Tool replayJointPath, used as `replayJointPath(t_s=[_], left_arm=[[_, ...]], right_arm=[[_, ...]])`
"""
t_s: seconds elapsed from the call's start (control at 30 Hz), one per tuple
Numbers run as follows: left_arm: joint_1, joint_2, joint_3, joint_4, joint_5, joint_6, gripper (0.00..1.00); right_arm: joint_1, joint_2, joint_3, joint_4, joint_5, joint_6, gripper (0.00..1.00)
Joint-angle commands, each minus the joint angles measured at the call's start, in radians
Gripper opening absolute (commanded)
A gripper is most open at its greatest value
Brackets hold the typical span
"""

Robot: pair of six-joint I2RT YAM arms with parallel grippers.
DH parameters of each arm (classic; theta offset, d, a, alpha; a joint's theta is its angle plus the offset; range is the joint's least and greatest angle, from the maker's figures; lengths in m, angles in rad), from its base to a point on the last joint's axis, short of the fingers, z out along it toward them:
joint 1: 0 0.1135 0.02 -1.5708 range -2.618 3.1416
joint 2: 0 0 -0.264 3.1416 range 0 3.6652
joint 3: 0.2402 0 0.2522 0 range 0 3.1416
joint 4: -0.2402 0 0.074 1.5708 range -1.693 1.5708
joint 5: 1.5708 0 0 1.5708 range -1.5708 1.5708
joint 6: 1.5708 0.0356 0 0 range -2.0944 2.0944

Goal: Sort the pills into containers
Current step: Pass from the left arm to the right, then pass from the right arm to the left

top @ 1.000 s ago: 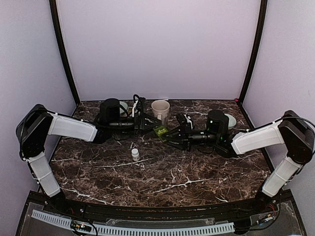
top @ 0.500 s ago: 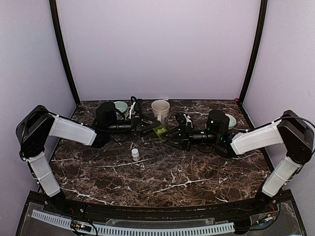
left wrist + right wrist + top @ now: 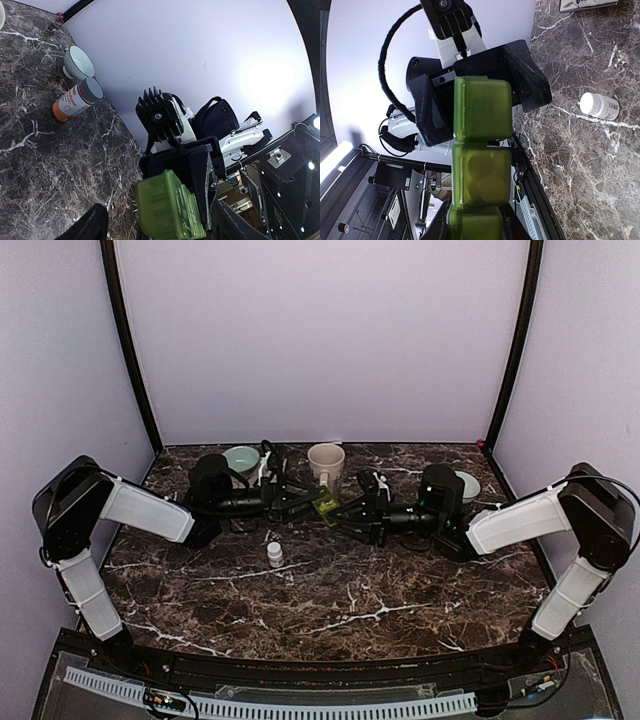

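Two arms meet at the back of the marble worktop (image 3: pixel 350 600), just in front of the mug (image 3: pixel 326 460), with the green pill box (image 3: pixel 325 505) between them. From above, both pincers blur into one black tangle, and the box shows only as a small green patch. The right pincer (image 3: pixel 347 513) is clamped narrow on the box, whose near end is cut off at the bottom edge of the right wrist view. Whether any compartment holds pills cannot be made out through the cloudy lids. The left pincer (image 3: pixel 300 500) stands wide around the far end of the box, with a gap visible on at least one side; in its own view its fingers are only dark tips at the bottom edge. Compared with a second ago, the left arm has drawn back to the left and its pincer has spread. That uncovers the pale bowl (image 3: pixel 241 457) its wrist had hidden. The box and the white bottle (image 3: pixel 274 555) have stayed put.
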Motion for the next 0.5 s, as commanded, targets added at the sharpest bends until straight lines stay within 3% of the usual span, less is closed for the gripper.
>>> replayJointPath(t_s=[0.0, 0.47], left_arm=[[-0.001, -0.028, -0.013, 0.074, 0.013, -0.018, 0.7], [-0.033, -0.02, 0.013, 0.03, -0.007, 0.016, 0.59]], right_arm=[[-0.003, 0.014, 0.032, 0.051, 0.015, -0.013, 0.13], [-0.003, 0.018, 0.044, 0.046, 0.022, -0.016, 0.13]])
